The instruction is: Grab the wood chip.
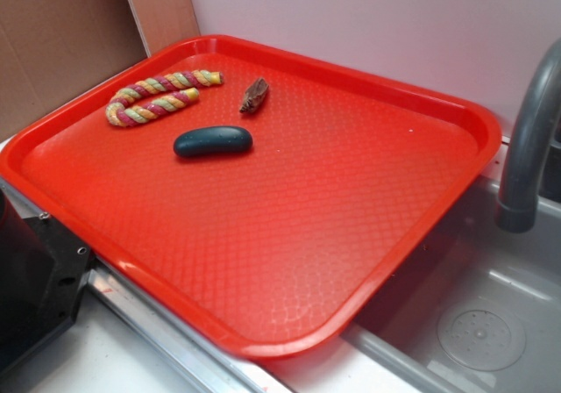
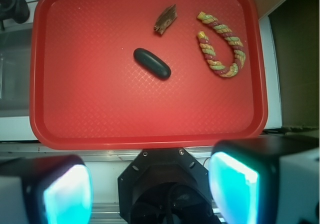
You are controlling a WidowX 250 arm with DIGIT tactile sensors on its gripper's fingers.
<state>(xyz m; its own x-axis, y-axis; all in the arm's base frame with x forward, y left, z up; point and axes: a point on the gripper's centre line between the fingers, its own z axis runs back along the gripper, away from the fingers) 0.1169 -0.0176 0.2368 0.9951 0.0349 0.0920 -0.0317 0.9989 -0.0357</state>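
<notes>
Red tray (image 2: pixel 90 109): chip (image 2: pixel 165 19) at 12 o'clock, oval (image 2: pixel 152 63) centre, rope (image 2: pixel 221 51) at 2 o'clock. Gripper (image 2: pixel 150 189) at 6 o'clock, off tray, jaws spread, empty.

You're looking at a plain pale wall (image 1: pixel 368 25) running across the back from twelve to two o'clock, evenly lit, no hard shadows on it. At ten o'clock a brown cardboard panel (image 1: pixel 53 42) leans in, with a lighter wooden board (image 1: pixel 162 7) standing just beside it. Over at three o'clock a grey faucet (image 1: pixel 530 147) curves down, spout hanging above a grey sink basin (image 1: pixel 438 296). Down at five o'clock you can see the round drain (image 1: pixel 480 333) in the basin floor. A pale countertop (image 1: pixel 96 367) fills seven o'clock, edged by a metal strip (image 1: pixel 175 336). Soft light throughout.
</notes>
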